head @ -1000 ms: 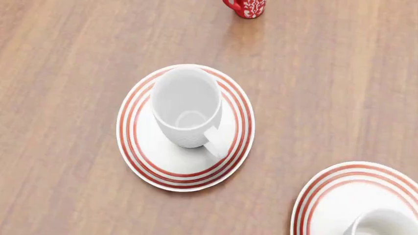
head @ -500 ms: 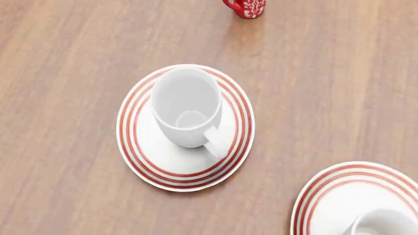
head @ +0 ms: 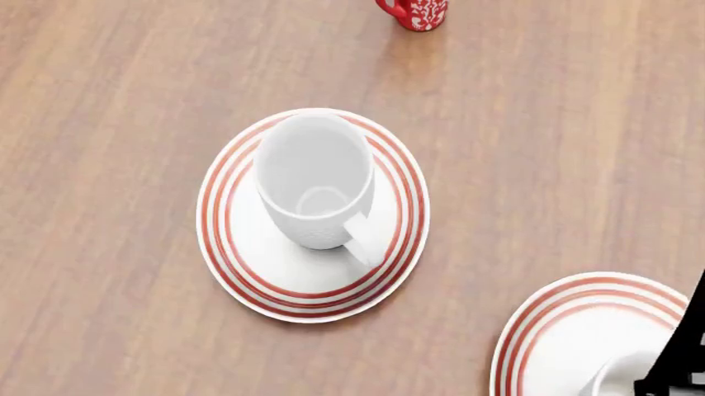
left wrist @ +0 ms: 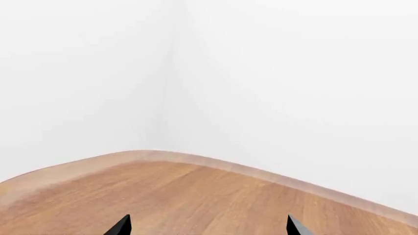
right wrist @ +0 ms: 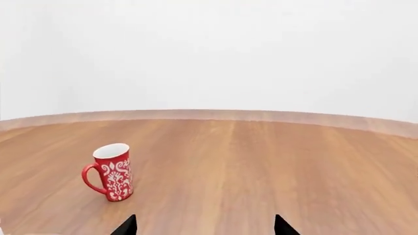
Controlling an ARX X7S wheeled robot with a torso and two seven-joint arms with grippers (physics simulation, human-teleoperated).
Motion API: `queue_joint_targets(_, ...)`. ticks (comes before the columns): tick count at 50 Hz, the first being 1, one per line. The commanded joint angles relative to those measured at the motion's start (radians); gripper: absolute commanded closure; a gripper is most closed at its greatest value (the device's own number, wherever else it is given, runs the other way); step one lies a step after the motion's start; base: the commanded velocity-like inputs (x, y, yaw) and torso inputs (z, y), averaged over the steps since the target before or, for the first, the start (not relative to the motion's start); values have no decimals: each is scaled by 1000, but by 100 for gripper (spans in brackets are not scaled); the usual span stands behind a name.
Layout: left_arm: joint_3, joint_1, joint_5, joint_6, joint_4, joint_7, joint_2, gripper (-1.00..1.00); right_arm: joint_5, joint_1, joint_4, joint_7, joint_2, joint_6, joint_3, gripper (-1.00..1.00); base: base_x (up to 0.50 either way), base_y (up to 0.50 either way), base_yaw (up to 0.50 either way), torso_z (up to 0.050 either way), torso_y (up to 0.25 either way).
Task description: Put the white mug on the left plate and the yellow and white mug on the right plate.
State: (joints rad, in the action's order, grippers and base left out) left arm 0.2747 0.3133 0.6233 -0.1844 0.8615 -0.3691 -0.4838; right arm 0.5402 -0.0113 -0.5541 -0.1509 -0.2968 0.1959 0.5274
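The white mug (head: 315,180) stands upright on the left plate (head: 238,252), handle toward the near right. The right plate (head: 556,330) is cut off at the head view's lower right corner. A mug rim with a white inside (head: 628,378) shows on it at the bottom edge; its outer colour is hidden, so I cannot tell if it is the yellow and white mug. My left gripper (left wrist: 207,227) is open and empty over bare wood. My right gripper (right wrist: 204,226) is open and empty. A black part of my right arm (head: 685,346) overlaps the right plate's edge.
A red mug with a white pattern (head: 414,12) stands at the far side of the wooden table, and also shows in the right wrist view (right wrist: 111,171), ahead of the right gripper and to one side. The table's rounded edge (left wrist: 196,159) meets white walls.
A black part of my right arm has come into the head view at its lower right edge. Mugs and plates have not moved.
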Motion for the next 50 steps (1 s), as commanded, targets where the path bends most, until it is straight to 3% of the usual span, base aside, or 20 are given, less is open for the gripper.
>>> queue_joint_targets(1,-21,-6,-13,4,-5,2,2,-100,-78,252,178,48,-5,-25,-112,-100,0,0,0,0,0)
queue_joint_targets(15,-98,-91,-59,91,-33,-11,-30,-100,-144,417,355,53,23,-110,-179,-100,0,0,0,0,0)
queue_joint_targets(22,-243,-473,45,375,-81,-57,-155,-100,-130,493,365,58,33,-115,-202,-100,0,0,0,0,0)
queue_joint_targets(30,-386,-778,99,523,-218,-6,-140,-100,-81,554,347,49,41,-68,-243,-100,0,0,0,0,0)
queue_joint_targets(38,-440,-949,170,582,-330,40,-83,-100,-91,564,232,78,32,-32,-277,-100,0,0,0,0,0)
queue_joint_targets(50,-416,-1089,269,681,-260,-29,-102,-100,16,560,-3,137,12,65,-264,-100,0,0,0,0,0)
